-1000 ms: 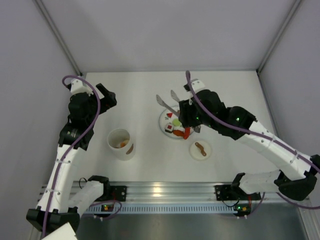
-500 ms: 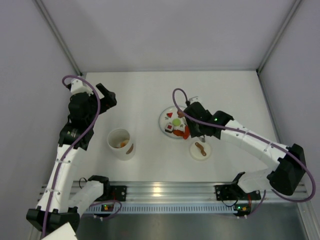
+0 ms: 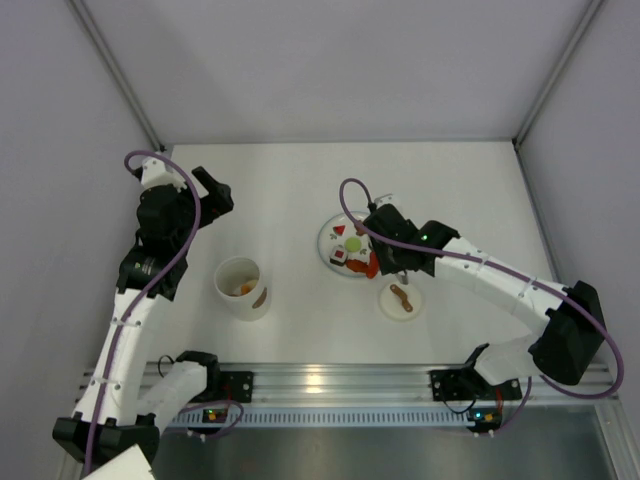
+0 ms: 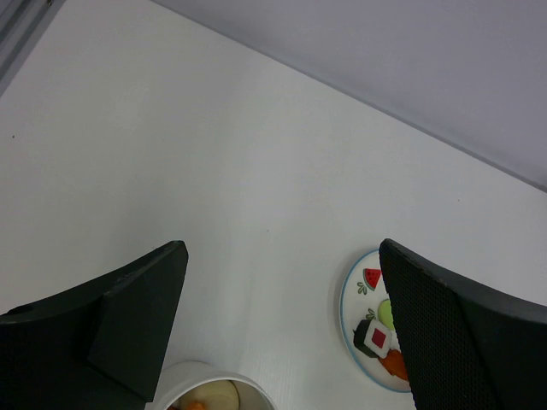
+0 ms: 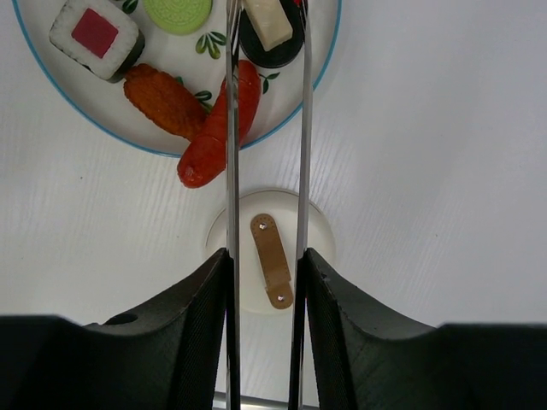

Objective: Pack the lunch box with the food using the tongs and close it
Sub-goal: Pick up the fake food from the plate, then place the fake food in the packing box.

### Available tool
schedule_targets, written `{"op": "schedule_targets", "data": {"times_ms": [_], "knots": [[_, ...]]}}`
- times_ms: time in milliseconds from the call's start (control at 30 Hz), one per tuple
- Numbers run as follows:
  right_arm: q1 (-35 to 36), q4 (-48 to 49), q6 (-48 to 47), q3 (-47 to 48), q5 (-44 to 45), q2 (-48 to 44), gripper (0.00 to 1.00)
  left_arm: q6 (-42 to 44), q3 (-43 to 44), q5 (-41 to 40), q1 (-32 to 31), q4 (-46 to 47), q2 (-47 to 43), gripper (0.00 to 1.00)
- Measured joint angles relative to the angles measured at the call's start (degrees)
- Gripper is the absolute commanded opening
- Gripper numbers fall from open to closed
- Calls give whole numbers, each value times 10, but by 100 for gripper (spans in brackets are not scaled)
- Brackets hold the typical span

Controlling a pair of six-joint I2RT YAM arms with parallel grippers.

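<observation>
Right gripper (image 5: 267,260) clenched on tongs (image 5: 231,128) — arms straddle a white-topped black food piece (image 5: 267,26), 12 o'clock in the wrist view. Left gripper (image 4: 282,256) released, empty — lunch box (image 4: 214,377) at 7 o'clock.

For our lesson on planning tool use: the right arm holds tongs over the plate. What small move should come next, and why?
Probably squeeze the right pincer so the tongs close on the white-topped piece. Their two arms straddle it on the plate and are still spread apart, so nothing looks gripped yet; lifting now would likely leave it behind.
</observation>
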Motion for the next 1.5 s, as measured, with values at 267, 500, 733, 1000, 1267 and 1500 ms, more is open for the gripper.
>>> {"op": "schedule_targets", "data": {"times_ms": [267, 500, 733, 1000, 1267, 1500], "knots": [[0, 0, -4, 0, -1, 0, 28, 0, 0, 0, 0, 0, 0, 99], [0, 0, -9, 1, -1, 0, 23, 0, 0, 0, 0, 0, 0, 99], [0, -5, -16, 40, -5, 0, 20, 0, 0, 0, 0, 0, 0, 99], [3, -5, -19, 88, -53, -16, 19, 0, 0, 0, 0, 0, 0, 99], [100, -9, -14, 188, -79, -13, 20, 0, 0, 0, 0, 0, 0, 99], [214, 0, -9, 278, -103, 33, 20, 0, 0, 0, 0, 0, 0, 99]]}}
